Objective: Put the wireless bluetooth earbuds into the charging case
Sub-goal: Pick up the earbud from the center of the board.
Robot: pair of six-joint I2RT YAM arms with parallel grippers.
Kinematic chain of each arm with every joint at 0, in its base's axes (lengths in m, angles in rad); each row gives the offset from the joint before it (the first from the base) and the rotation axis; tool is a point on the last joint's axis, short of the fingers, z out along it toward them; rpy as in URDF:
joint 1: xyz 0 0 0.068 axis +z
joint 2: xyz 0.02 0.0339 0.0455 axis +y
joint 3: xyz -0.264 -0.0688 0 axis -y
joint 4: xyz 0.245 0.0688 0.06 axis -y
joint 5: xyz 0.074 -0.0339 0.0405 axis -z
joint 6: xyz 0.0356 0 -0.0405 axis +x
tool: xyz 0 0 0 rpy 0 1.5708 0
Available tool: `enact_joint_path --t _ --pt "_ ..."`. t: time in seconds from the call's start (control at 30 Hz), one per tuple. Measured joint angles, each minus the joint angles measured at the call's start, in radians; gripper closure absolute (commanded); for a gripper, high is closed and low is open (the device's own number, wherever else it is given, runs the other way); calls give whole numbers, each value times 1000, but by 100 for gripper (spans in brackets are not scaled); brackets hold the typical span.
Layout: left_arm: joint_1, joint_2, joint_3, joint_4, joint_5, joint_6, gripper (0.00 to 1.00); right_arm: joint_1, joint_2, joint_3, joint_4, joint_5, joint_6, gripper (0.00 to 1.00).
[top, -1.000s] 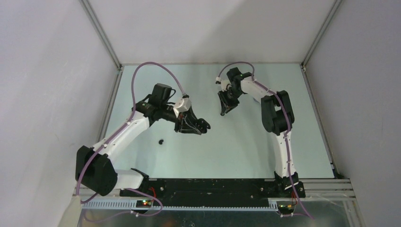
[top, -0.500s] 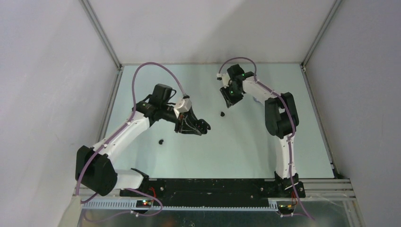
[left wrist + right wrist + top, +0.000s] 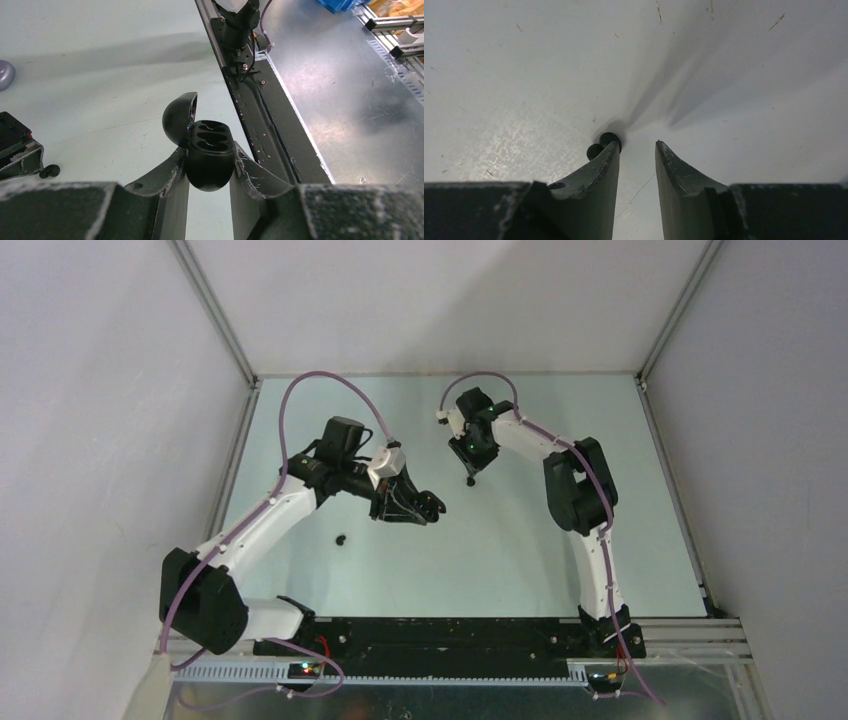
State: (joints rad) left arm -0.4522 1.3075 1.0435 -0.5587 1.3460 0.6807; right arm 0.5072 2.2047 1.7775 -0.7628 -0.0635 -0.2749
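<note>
A black bud (image 3: pixel 605 141) lies on the table (image 3: pixel 520 560), about midway between its left and right edges and a little toward the far edge. It sits just outside the tip of 1 finger of the right gripper (image 3: pixel 636 145), touching it or nearly so — I cannot tell which. That gripper points down at the table with its jaws a little apart. Only bare table shows in the gap, so it grasps nothing.

The other bud (image 3: pixel 341 538), also black, lies alone nearer the left edge and the near edge, well apart from both grippers. These 2 buds are the only ones I can make out.

The case (image 3: pixel 210 167) — black and egg-shaped — is off the table, clamped in the left gripper (image 3: pixel 210 150), whose fingers squeeze its lower half from both sides. Its lid (image 3: pixel 178 119) stands swung open, and the top of the body shows dark hollows. In the top view the case hangs over the middle of the table, near the right gripper and the black bud but apart from both.

At the left edge of the left wrist view a pale rounded thing (image 3: pixel 4 75) rests on the table, cut off by the frame. I cannot tell what it is.
</note>
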Motion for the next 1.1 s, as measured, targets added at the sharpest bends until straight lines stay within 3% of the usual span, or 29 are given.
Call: enact_joint_path --t 0.87,1.1 --pt "0 -8 0 11 -7 0 100 18 16 43 -190 -237 -67 65" --pt "0 -12 0 15 -8 -3 100 -40 3 60 -170 -277 -58 66"
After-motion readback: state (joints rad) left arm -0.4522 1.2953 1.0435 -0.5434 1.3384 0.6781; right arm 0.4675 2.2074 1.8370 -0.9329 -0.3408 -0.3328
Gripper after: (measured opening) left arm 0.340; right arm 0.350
